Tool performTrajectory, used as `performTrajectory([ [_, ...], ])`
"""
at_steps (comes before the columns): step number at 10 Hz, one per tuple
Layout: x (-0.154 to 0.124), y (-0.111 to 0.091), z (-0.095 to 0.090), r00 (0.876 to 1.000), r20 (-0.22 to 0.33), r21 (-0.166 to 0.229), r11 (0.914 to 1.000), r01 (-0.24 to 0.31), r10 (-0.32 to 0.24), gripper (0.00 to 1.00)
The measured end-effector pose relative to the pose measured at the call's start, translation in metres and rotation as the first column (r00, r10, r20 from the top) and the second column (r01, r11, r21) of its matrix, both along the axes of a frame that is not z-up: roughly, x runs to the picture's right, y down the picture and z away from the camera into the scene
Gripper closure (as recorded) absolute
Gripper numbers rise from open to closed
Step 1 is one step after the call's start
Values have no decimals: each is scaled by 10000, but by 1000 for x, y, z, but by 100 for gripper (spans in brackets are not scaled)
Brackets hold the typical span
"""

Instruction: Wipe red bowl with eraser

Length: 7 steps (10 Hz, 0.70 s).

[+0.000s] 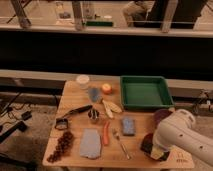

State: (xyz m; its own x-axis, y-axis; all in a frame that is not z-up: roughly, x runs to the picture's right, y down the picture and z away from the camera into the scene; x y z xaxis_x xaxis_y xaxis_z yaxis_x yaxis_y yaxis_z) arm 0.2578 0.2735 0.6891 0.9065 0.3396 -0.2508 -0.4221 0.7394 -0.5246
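One red bowl [145, 142], one purple bowl [161, 116], one green tray [145, 104], and one gripper [156, 150] at near right.
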Motion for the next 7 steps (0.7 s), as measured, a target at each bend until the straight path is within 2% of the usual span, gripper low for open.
performTrajectory([
  [4,19,-7,-4,9989,-312,139,9994,-332,336,90],
  [7,6,-14,4,9993,-253,166,9995,-283,287,90],
])
